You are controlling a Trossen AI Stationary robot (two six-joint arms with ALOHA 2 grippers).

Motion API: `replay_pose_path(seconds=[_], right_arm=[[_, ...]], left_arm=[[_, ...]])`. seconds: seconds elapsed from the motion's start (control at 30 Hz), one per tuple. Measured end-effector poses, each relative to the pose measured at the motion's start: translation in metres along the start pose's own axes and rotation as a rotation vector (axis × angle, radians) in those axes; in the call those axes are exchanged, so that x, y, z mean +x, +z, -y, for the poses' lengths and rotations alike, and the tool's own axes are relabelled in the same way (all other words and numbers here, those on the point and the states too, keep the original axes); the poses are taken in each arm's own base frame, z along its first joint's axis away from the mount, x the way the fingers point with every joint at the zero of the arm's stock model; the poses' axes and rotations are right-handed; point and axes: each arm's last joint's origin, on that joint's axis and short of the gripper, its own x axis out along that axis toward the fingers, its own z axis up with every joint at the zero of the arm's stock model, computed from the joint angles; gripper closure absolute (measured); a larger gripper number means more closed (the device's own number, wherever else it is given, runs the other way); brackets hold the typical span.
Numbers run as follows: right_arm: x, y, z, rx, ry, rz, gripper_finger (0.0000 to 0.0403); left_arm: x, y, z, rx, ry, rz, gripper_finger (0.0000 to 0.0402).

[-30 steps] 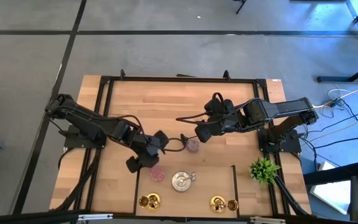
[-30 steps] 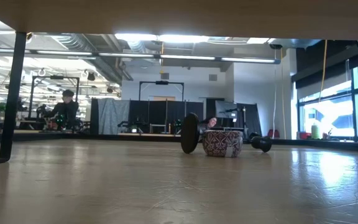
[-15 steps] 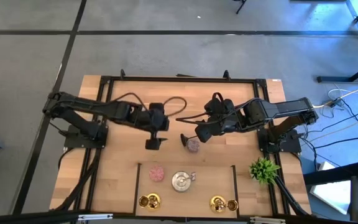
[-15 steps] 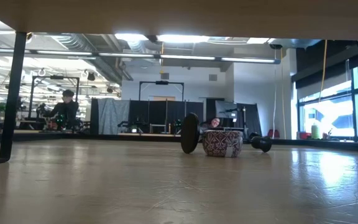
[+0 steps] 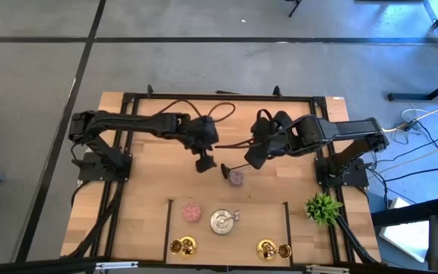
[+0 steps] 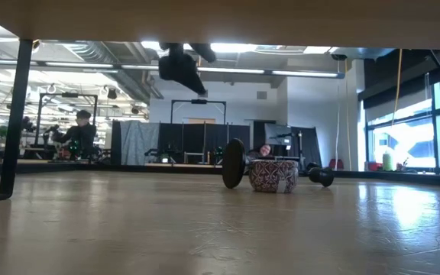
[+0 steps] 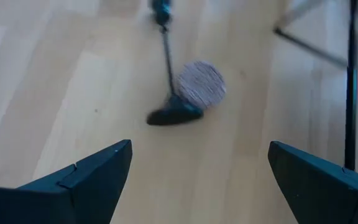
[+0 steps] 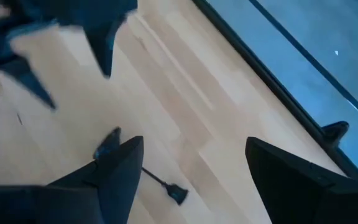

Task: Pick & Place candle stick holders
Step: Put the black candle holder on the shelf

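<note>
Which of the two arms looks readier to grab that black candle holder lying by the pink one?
Probably the left: its open gripper hovers beside the black holder and faces it, while the right gripper points elsewhere.

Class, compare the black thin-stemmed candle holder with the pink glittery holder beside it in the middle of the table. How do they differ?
The black holder has a long thin stem and lies on its side; the pink holder is short, round and speckled. Black is plain and dark; pink glitters. Both rest on the wooden table, neither in a hand.
</note>
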Motion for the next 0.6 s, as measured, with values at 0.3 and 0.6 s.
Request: replay_pose_path(seconds=[0.3,0.6], right_arm=[[0.002,0.002,0.002,-0.147,0.012,-0.014,0.0116],[0.029,0.003,0.005,-0.162,0.034,-0.051,0.0116]], left_arm=[[-0.008,0.013,-0.042,-0.438,0.268,0.160,0.0027],[0.006,0.021,-0.035,-0.280,0.223,0.207,0.0027]])
